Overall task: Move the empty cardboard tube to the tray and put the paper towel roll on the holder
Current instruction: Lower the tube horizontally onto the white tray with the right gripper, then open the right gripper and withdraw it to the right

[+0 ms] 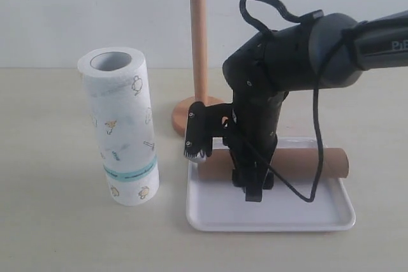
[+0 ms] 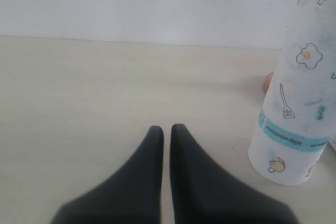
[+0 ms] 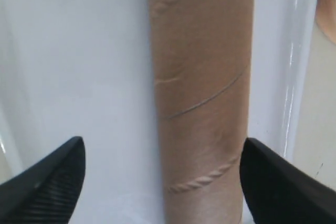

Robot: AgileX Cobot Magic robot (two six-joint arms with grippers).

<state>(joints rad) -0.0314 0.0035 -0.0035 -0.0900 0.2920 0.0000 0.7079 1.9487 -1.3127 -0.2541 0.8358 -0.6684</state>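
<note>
Exterior view: tube lay flat in tray, long axis left-right along far side. R arm came in from right, wrist bent down, R fingers spread astride tube. L fingers pressed together, near upright roll on desk.
</note>
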